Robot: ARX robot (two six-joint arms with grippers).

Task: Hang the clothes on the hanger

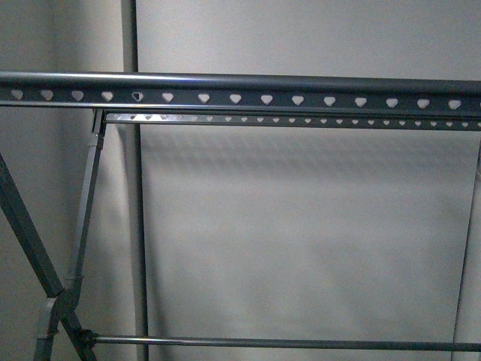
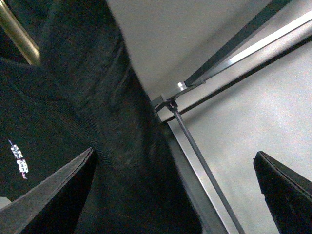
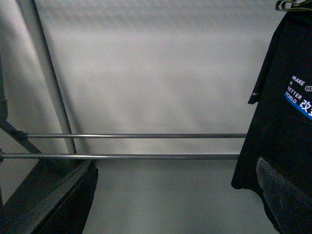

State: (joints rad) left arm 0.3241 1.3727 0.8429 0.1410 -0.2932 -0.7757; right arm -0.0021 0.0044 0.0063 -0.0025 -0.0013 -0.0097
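Note:
The hanger, a grey metal rack, fills the front view; its top rail (image 1: 240, 90) has a row of heart-shaped holes, and crossed legs (image 1: 56, 289) stand at the left. No shirt or gripper shows in that view. In the left wrist view the black T-shirt (image 2: 97, 97) hangs close, with small white lettering (image 2: 19, 161), beside the rack's rail (image 2: 253, 44). My left gripper (image 2: 174, 152) is open, cloth lying between its fingers but not held. In the right wrist view the shirt (image 3: 282, 122) hangs with its blue-white logo (image 3: 300, 100) showing. My right gripper (image 3: 175, 163) is open and empty, one finger in front of the shirt's hem.
A second pierced rail (image 1: 301, 119) runs behind the top one. Two thin lower rods (image 3: 136, 136) cross the rack. A brass-coloured bar (image 2: 19, 34) lies against the shirt. A brass-coloured piece (image 3: 287, 5) sits above the shirt. A pale wall lies behind.

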